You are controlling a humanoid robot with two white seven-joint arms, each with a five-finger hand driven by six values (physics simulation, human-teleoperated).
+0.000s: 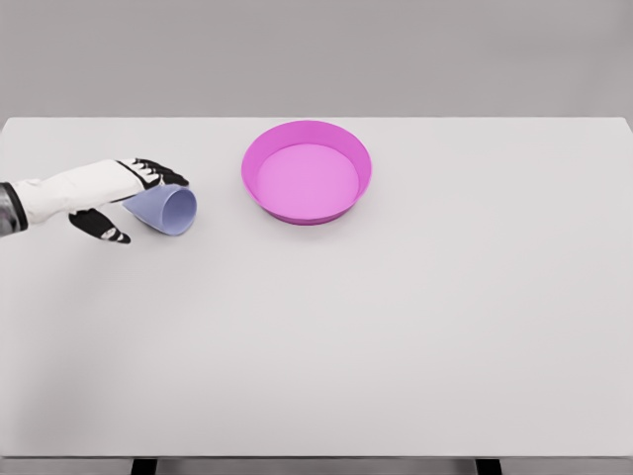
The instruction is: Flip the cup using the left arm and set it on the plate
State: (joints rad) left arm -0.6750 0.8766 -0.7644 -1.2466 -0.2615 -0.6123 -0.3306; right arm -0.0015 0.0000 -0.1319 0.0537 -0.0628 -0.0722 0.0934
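Observation:
A pale blue cup (168, 209) lies tilted on its side at the left of the white table, its open mouth facing right and toward me. My left hand (124, 198) comes in from the left edge and is open at the cup, not yet closed on it, fingers (158, 174) over the top and thumb (99, 226) below. A magenta plate (307, 171) with a raised rim sits to the right of the cup, apart from it, near the table's far edge. The right arm does not show.
The white table (396, 327) spans the whole view, with its front edge along the bottom and a grey wall behind it.

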